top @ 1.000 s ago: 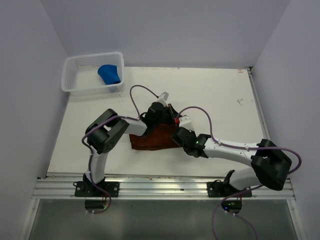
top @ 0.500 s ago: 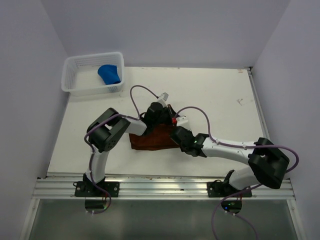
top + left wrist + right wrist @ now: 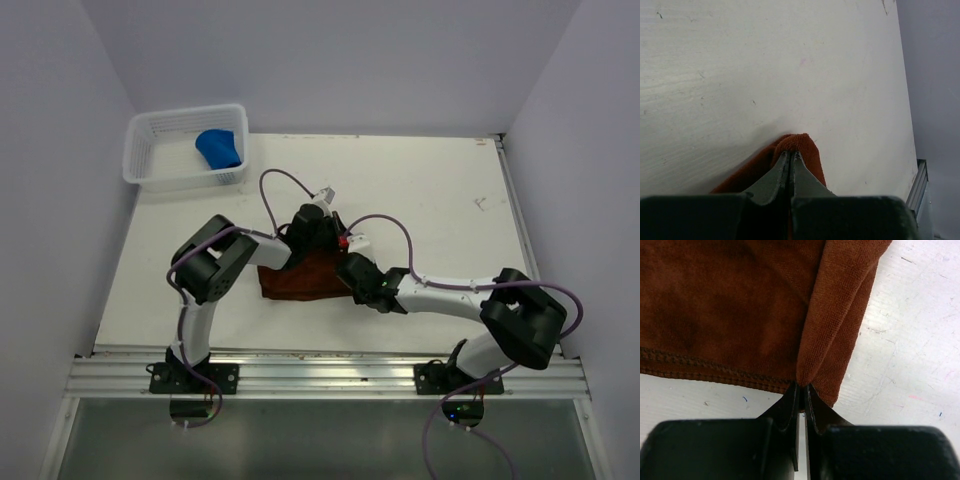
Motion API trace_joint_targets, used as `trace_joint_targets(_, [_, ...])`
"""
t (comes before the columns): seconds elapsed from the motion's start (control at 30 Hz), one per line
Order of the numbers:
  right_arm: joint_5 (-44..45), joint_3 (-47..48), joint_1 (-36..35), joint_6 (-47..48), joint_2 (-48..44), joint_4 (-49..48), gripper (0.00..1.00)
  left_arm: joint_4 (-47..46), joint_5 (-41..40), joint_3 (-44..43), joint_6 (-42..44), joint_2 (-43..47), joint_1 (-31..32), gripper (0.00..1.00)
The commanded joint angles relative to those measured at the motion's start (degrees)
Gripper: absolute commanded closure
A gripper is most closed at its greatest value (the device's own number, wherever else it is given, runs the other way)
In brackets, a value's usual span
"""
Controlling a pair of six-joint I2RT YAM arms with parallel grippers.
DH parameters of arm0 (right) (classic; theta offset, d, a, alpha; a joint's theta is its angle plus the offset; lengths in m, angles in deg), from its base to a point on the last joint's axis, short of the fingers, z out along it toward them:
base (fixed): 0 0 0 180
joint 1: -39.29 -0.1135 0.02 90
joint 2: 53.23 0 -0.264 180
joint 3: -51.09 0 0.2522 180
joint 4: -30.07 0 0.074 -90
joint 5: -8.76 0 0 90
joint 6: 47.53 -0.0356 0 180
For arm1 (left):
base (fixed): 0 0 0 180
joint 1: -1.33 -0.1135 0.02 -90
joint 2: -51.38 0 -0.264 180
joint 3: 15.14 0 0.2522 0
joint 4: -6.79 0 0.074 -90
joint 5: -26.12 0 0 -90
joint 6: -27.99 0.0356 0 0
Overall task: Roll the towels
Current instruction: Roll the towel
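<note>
The rust-brown towel is lying near the centre of the overhead frame on the white surface, partly bunched, with both arms reaching over it from the lower left and lower right. The left tool is clenching a rounded fold of this towel, its two fingers pressed together at the bottom centre of its wrist view, with bare surface stretching beyond. The right tool is likewise pinching a raised ridge of the cloth, just beside the stitched hem, which is running across the left side of its view. The blue towel is sitting bundled inside the white basket in the upper left of the overhead frame, well apart from both tools.
</note>
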Motion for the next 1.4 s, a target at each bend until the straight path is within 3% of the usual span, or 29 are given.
trace_joint_targets(0.0, [-3.18, -1.00, -0.48, -2.14, 0.57, -1.69, 1.00, 1.63, -5.54, 0.19, 4.33, 3.43, -1.30, 1.00])
trace_joint_targets(0.27, [-4.68, -0.12, -0.39, -3.28, -2.15, -0.99, 0.82, 2.25, -5.19, -1.40, 6.53, 2.03, -1.30, 1.00])
trace_joint_targets(0.47, [-5.47, -0.47, 0.92, -5.30, -10.32, 1.03, 0.66, 1.81, -5.02, -1.13, 6.70, 1.85, -1.03, 1.00])
trace_joint_targets(0.67, [-11.70, -5.65, 8.82, -9.17, -19.72, -0.55, 0.52, 2.07, -4.93, -1.13, 6.53, 1.58, -0.95, 1.00])
trace_joint_targets(0.97, [-22.77, -11.98, 19.72, -14.52, -19.39, -7.13, 0.53, 2.77, -5.28, -1.13, 6.88, 1.76, -0.60, 1.00])
trace_joint_targets(1.37, [-26.64, -15.50, 21.84, -20.68, -18.94, -18.03, 0.47, 4.09, -5.90, -0.61, 7.85, 2.55, -0.51, 1.00])
